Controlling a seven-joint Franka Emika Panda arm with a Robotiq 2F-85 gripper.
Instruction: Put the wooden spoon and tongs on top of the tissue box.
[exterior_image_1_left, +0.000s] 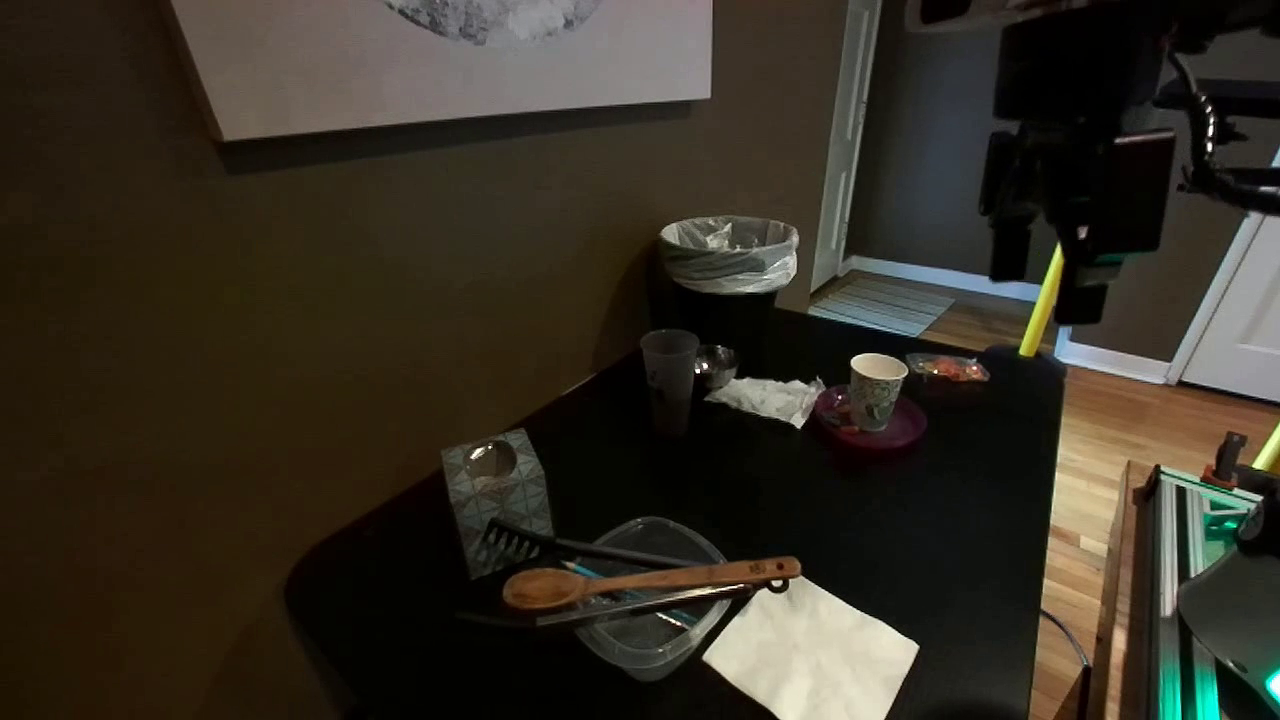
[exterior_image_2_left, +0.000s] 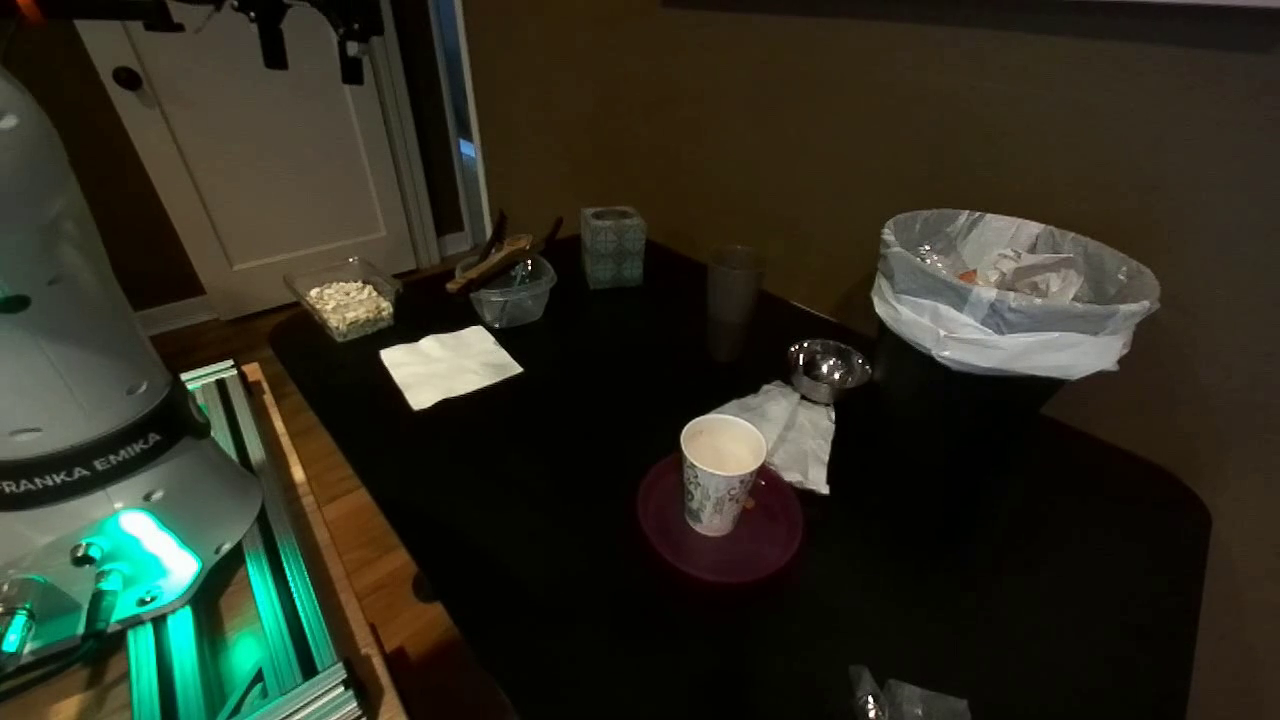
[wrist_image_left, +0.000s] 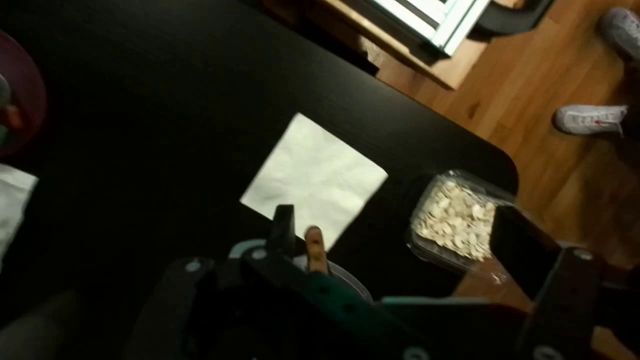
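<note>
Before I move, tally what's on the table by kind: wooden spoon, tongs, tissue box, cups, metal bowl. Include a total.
Wooden spoon: 1
Tongs: 1
Tissue box: 1
Cups: 2 (paper cup, tall cup)
Metal bowl: 1
Total: 6

Downward wrist view; shared table (exterior_image_1_left: 900, 520)

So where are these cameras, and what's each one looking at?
In an exterior view: near the wooden spoon, facing along the table toward the trash bin; the hand and base show.
In an exterior view: opposite end, facing past the paper cup toward the tissue box; hand and base show.
Wrist view: rides with the hand, looking down at the napkin; the hand's fingers show.
Shared: napkin in all three, tissue box in both exterior views.
</note>
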